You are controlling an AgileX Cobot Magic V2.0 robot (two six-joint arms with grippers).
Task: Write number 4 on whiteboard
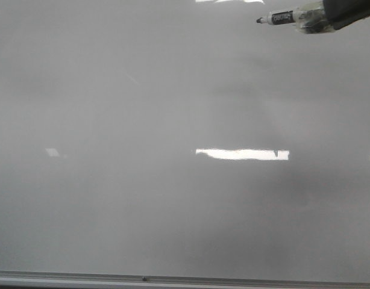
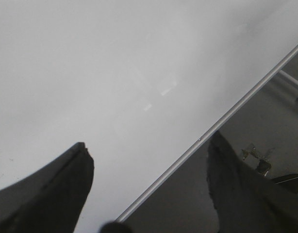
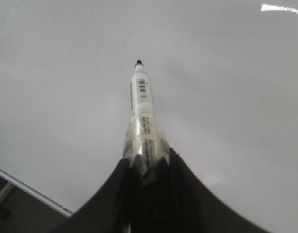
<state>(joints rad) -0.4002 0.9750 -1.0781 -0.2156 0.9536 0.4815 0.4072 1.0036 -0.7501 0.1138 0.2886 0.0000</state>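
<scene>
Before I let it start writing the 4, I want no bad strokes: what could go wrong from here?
1. The marker sits in the right gripper by its rear end only, its tip far out; pressing down could tilt or slip it.
2. In the front view the tip is near the top of the picture, leaving little room in view for strokes above it.
3. No ink shows on the board yet, and glare streaks could mask thin lines.

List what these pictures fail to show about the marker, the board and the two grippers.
- Marker: label print is blurred in front and right wrist views; its rear end is hidden by the right gripper.
- Whiteboard: three edges are cut off in the front view.
- Tip contact with the board: cannot tell in any view.
- Left gripper: absent from the front view.
</scene>
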